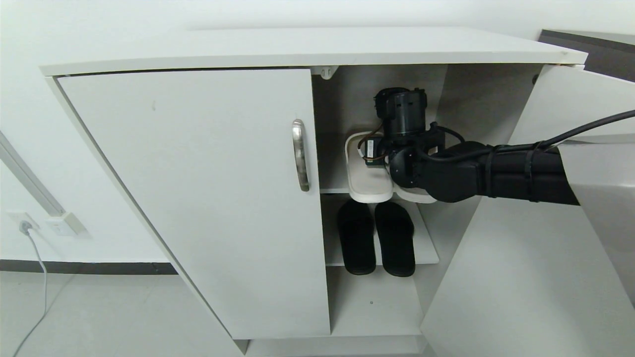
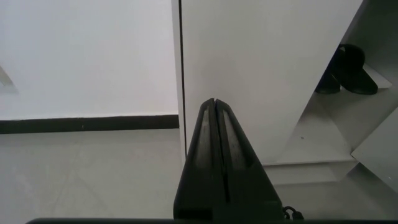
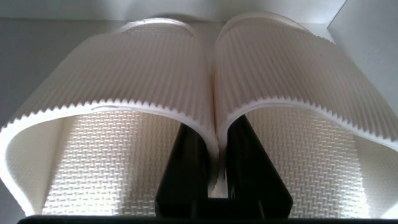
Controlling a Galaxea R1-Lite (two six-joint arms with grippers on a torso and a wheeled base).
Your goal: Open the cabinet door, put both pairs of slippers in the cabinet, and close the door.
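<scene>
The white cabinet (image 1: 297,47) stands with its left door (image 1: 198,198) closed and its right door (image 1: 521,277) swung open. A pair of black slippers (image 1: 377,238) (image 2: 348,68) lies side by side on the middle shelf. A pair of white slippers (image 1: 364,183) (image 3: 143,68) rests on the upper shelf, heels over its front edge. My right gripper (image 3: 216,134) is inside the cabinet, shut on the two inner strap edges of the white slippers. My left gripper (image 2: 214,106) is shut on nothing, low in front of the closed left door.
A metal handle (image 1: 299,154) runs down the left door's inner edge. The cabinet's bottom compartment (image 1: 372,302) lies below the black slippers. A wall socket with a cable (image 1: 22,225) is on the wall at the left, above bare floor (image 1: 99,317).
</scene>
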